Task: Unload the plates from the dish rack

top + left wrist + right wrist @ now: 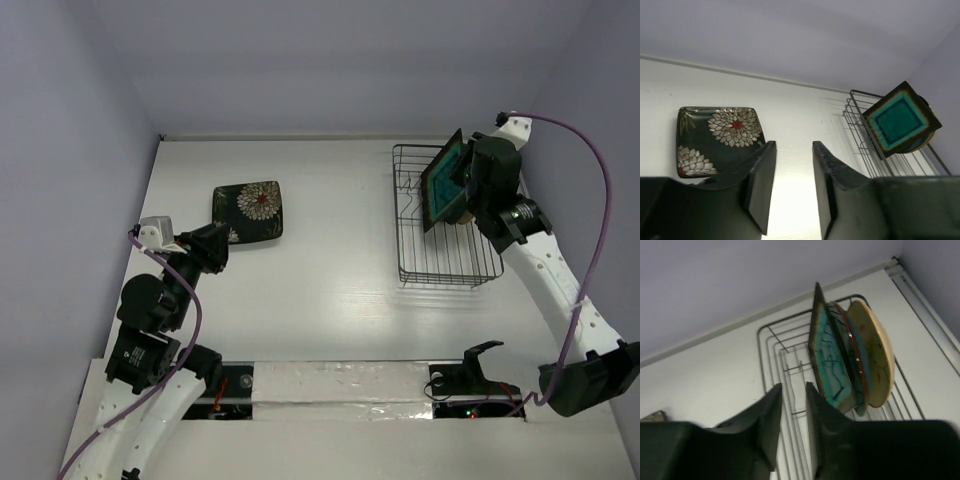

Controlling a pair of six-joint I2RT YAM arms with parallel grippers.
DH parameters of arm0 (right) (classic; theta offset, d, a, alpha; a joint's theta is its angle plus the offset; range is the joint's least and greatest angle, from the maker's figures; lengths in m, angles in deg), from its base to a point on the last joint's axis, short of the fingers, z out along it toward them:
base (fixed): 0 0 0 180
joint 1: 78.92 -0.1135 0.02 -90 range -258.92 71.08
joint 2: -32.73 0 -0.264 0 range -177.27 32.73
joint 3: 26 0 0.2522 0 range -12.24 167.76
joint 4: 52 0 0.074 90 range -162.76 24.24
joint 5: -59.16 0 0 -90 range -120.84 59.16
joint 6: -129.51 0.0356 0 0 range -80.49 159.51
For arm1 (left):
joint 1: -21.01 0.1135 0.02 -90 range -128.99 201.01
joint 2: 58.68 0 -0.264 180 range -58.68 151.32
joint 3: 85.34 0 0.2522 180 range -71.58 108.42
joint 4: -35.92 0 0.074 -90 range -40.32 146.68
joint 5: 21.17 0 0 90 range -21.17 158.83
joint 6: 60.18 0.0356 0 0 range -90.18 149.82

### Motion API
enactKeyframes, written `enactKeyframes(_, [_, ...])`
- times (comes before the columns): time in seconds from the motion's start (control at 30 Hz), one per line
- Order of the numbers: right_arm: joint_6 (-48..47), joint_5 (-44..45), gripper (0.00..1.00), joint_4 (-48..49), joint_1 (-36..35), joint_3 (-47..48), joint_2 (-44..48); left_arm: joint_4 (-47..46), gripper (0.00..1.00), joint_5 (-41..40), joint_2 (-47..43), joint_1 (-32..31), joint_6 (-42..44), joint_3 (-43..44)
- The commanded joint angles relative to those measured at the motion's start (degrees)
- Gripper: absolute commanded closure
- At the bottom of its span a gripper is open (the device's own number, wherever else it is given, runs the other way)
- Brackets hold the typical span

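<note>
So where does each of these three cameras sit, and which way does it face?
Top: fixed above and behind the arms, looking down on the white table; the left arm and right arm both show.
Left wrist: on the left arm, facing across the table toward a flowered plate; the left fingers show.
Right wrist: on the right arm, facing plates standing in the rack; the right fingers show.
Shared: the teal plate appears in all three.

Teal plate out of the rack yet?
No, the teal square plate stands on edge in the dish rack's far end.
</note>
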Motion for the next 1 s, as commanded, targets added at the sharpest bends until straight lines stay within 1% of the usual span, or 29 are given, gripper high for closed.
enactKeyframes(0.0, [-3.19, -3.33, 0.66, -5.91, 4.22, -0.21, -2.47, -2.25, 0.67, -0.15, -0.7, -0.66, 0.02, 0.21])
enactKeyframes(0.03, [-3.45, -5.19, 0.55, -5.12, 5.54, -0.21, -2.65, -2.25, 0.66, -0.24, -0.61, -0.66, -0.06, 0.21])
enactKeyframes(0.07, [-3.89, -6.86, 0.53, -3.63, 7.82, 0.05, -3.7, -2.34, 0.65, -0.07, -0.52, -0.66, -0.06, 0.21])
enactKeyframes(0.1, [-4.94, -11.23, 0.51, -3.27, 8.88, 1.79, -4.58, -2.42, 0.62, 0.2, -0.35, -1.18, -0.06, 0.12])
enactKeyframes(0.13, [-5.3, -13.1, 0.5, -3.35, 9.85, 3.29, -5.98, -2.6, 0.61, 0.55, -0.17, -1.18, -0.06, 0.12])
enactKeyframes(0.17, [-5.56, -13.99, 0.5, -4.14, 10.47, 5.04, -7.64, -2.6, 0.61, 0.64, -0.08, -1.18, -0.06, 0.03])
enactKeyframes(0.2, [-6.26, -13.82, 0.5, -4.67, 11.35, 8.54, -11.23, -2.51, 0.6, 0.72, -0.08, -1.18, -0.06, 0.03])
enactKeyframes(0.23, [-6.53, -13.99, 0.53, -5.37, 11.88, 10.23, -13.09, -2.6, 0.59, 0.55, -0.17, -1.18, -0.06, 0.03])
enactKeyframes(0.3, [-7.41, -14.43, 0.54, -5.99, 13.63, 12.7, -17.13, -2.6, 0.58, 0.29, -0.08, -1.18, 0.02, 0.03])
enactKeyframes(0.4, [-7.41, -17.58, 0.54, -7.13, 14.87, 15.6, -19.78, -2.78, 0.57, 0.46, 0.35, -1.18, 0.11, 0.03])
enactKeyframes(0.47, [-7.85, -18.39, 0.55, -6.35, 15.39, 15.7, -20.84, -2.86, 0.57, 0.64, 0.53, -1.18, 0.11, 0.03])
enactKeyframes(0.63, [-8.2, -16.54, 0.58, -7.58, 15.4, 16.4, -23.66, -2.78, 0.56, 0.46, 0.62, -1.18, 0.11, 0.03])
enactKeyframes(0.7, [-8.2, -16.72, 0.58, -6.87, 15.92, 15.78, -24.01, -2.86, 0.56, 0.64, 0.8, -1.18, 0.11, 0.03])
enactKeyframes(0.87, [-8.81, -16.54, 0.58, -9.07, 15.92, 17.01, -27.34, -2.95, 0.56, 0.73, 1.15, -1.18, 0.2, 0.03])
enactKeyframes(0.97, [-8.29, -17.42, 0.58, -8.19, 15.92, 15.96, -28.05, -3.04, 0.55, 0.81, 1.41, -1.18, 0.29, 0.03])
